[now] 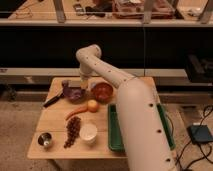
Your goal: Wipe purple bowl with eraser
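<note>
The purple bowl (75, 94) sits on the wooden table (52, 120) at the back left, just left of the orange-red bowl (102, 91). My gripper (84, 85) points down at the end of the white arm, right at the purple bowl's back right rim, between the two bowls. I cannot make out the eraser; it is hidden or out of view.
A long dark-handled tool (54, 99) lies left of the purple bowl. An orange (92, 105), a carrot (75, 114), grapes (73, 131), a small white cup (88, 132) and a metal cup (45, 140) lie toward the front. A green tray (113, 131) lies at the right, under my arm.
</note>
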